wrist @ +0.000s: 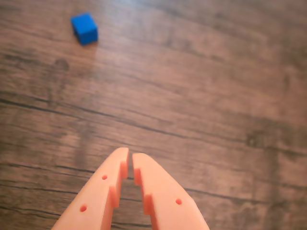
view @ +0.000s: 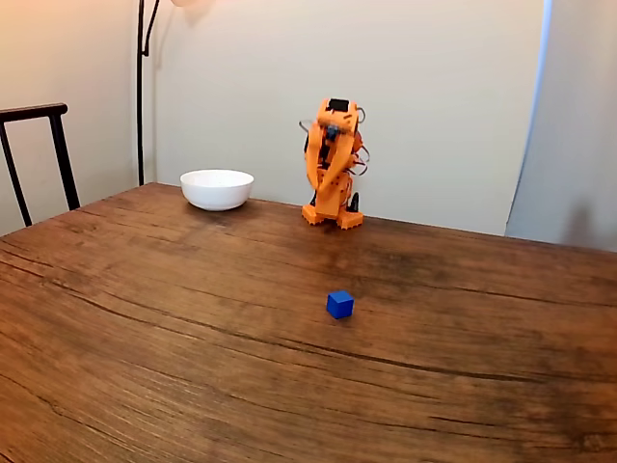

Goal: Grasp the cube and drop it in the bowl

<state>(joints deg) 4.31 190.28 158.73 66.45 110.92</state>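
A small bright-blue cube [wrist: 85,28] lies on the wooden table at the upper left of the wrist view, well ahead of my orange gripper [wrist: 130,154] and to its left. The two fingers stand almost together with only a thin slit between them, holding nothing. In the fixed view the cube [view: 339,305] sits alone near the table's middle. The white bowl [view: 217,189] rests at the back left, and the orange arm [view: 331,164] is folded up at the back edge, far from the cube.
The dark wooden table [view: 145,338] stretches wide around the cube. A black chair back [view: 39,145] stands at the left edge and a lamp pole [view: 140,87] rises behind the bowl. A pale wall is close behind the arm.
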